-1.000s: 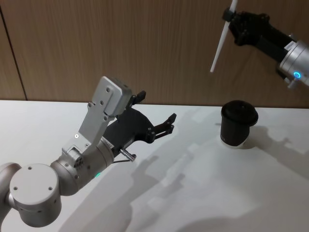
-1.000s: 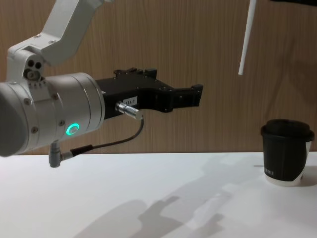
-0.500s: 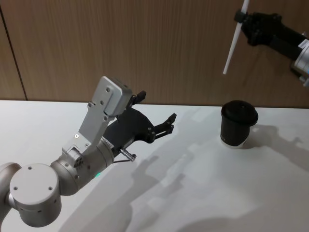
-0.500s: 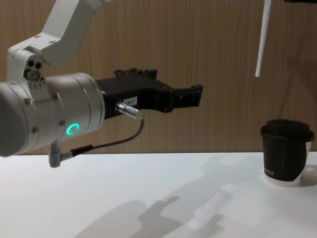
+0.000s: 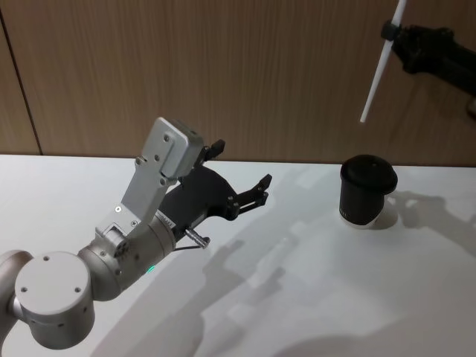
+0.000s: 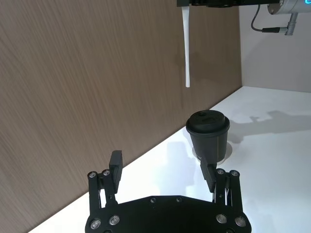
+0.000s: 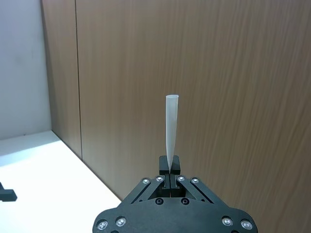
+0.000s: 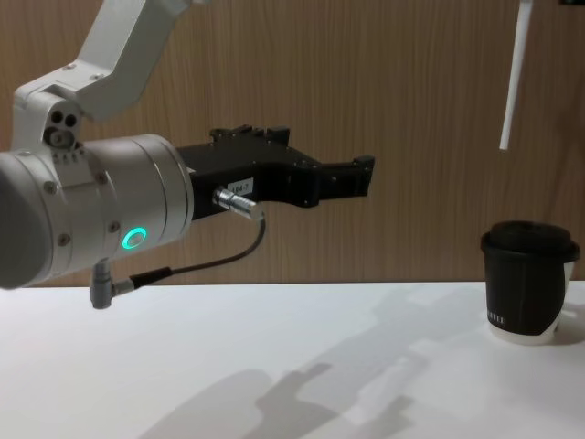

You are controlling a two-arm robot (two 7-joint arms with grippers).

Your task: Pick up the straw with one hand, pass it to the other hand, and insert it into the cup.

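My right gripper [image 5: 392, 31] is high at the upper right, shut on the white straw [image 5: 378, 73] near its top end. The straw hangs tilted, and its lower tip is well above the black lidded cup [image 5: 368, 190]. In the right wrist view the straw [image 7: 171, 131] stands up out of the closed gripper [image 7: 169, 167]. In the chest view the straw [image 8: 512, 82] ends above and slightly left of the cup [image 8: 528, 279]. My left gripper [image 5: 242, 167] hovers open and empty over the table's middle, left of the cup. In the left wrist view it [image 6: 161, 167] points toward the cup [image 6: 208, 133] and straw [image 6: 186, 46].
The white table [image 5: 312, 297] runs to a brown wood-panel wall [image 5: 223, 67] just behind the cup. My left arm's silver wrist [image 8: 91, 215] with its green ring looms large at the left of the chest view.
My right gripper has carried the straw to the right, from left of the cup to above it. The left arm and the cup have not moved.
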